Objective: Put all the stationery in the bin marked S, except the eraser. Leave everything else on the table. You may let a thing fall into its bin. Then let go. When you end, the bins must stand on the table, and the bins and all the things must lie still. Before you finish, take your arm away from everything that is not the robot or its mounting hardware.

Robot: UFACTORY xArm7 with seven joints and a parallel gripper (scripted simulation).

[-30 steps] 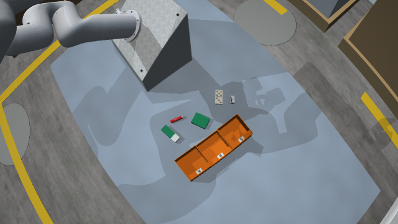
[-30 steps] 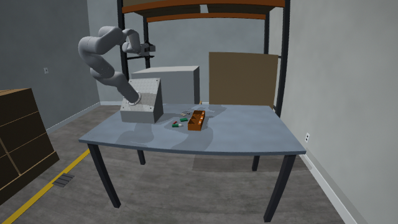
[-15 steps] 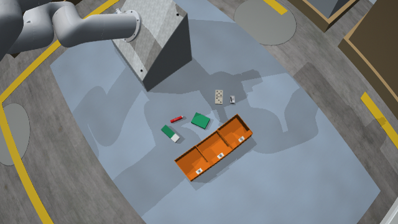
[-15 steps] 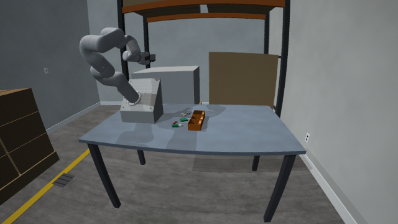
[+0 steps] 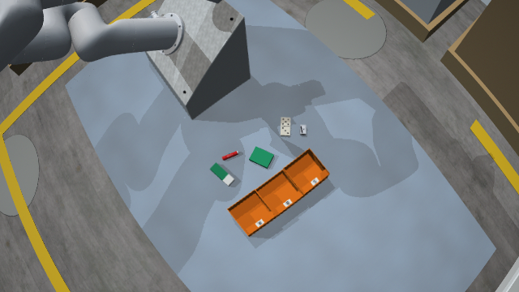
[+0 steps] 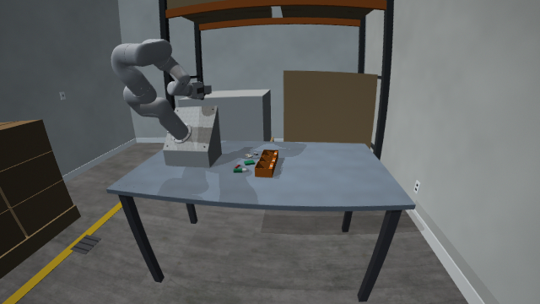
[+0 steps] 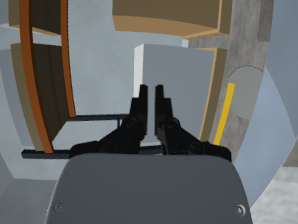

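Observation:
An orange tray of three bins point(image 5: 279, 192) lies on the table, each bin with a small white label; I cannot read the letters. It also shows in the exterior view point(image 6: 267, 163). Near it lie a red marker point(image 5: 230, 155), a green notepad point(image 5: 261, 156), a green and white eraser point(image 5: 221, 173), a domino point(image 5: 285, 126) and a small sharpener point(image 5: 302, 129). My gripper point(image 7: 151, 96) is shut and empty, high above the table and pointing level at the shelves. It shows in the exterior view point(image 6: 206, 89) just above the grey base block.
The grey wedge-shaped base block point(image 5: 200, 53) stands at the back left of the table. A metal rack point(image 6: 274, 17) with orange shelves rises behind the table, with a brown board point(image 6: 329, 107) and a grey box point(image 6: 236, 114) beneath it.

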